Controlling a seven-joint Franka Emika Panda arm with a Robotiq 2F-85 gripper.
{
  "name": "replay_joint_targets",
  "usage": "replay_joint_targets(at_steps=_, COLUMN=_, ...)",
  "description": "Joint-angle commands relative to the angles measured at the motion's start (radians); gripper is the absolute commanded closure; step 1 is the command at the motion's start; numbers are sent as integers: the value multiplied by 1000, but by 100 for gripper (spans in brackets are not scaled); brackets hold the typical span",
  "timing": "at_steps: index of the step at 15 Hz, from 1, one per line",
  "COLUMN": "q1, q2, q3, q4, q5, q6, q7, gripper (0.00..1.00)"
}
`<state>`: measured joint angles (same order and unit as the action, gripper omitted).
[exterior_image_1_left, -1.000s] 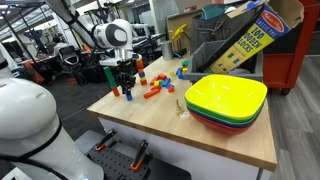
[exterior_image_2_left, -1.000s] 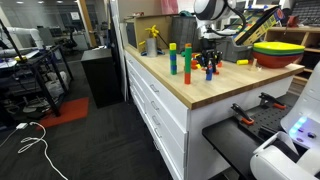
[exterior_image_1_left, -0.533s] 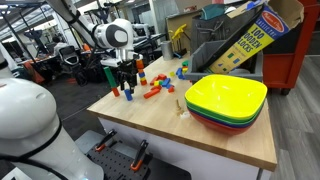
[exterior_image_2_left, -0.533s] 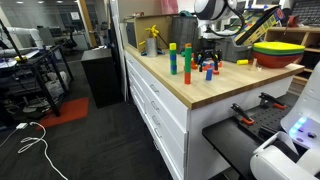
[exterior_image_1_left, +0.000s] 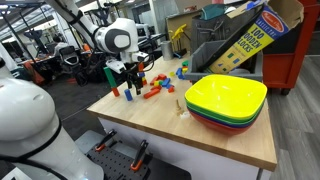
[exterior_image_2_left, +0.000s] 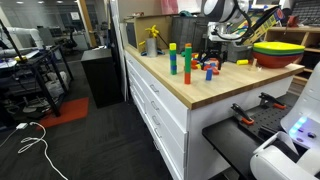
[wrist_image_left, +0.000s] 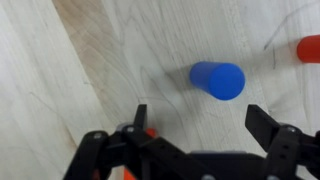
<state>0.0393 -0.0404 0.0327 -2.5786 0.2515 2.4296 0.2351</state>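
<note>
My gripper (exterior_image_1_left: 132, 74) hangs open just above the wooden table (exterior_image_1_left: 190, 135), with nothing between its fingers. In the wrist view the gripper (wrist_image_left: 198, 122) has its jaws spread wide, and a blue cylinder block (wrist_image_left: 217, 80) stands upright on the wood just beyond them, apart from both fingers. That blue block (exterior_image_1_left: 128, 95) sits under the gripper near the table's corner, and it (exterior_image_2_left: 209, 73) shows below the gripper (exterior_image_2_left: 213, 55) from the side. A red block (wrist_image_left: 309, 47) lies at the wrist view's right edge.
Loose coloured blocks (exterior_image_1_left: 155, 86) lie beside the gripper. Green and red block towers (exterior_image_2_left: 173, 58) stand near the table edge. Stacked bowls, yellow on top (exterior_image_1_left: 226, 98), take up the table's other end. A "100 wood blocks" box (exterior_image_1_left: 240, 40) leans behind them.
The gripper's jaws went from shut on the blue block to wide open, leaving the block standing on the table. The hand has shifted sideways.
</note>
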Motion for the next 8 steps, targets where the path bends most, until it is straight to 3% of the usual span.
replay_joint_targets(at_steps=1, q1=-8, q2=-111, q3=-4, q4=-96, q5=-5, q6=76, q7=-12, gripper=0)
replay_joint_targets(at_steps=8, q1=18, q2=-215, q3=30, q4=-168, q5=-28, q6=80, q7=-26, gripper=0)
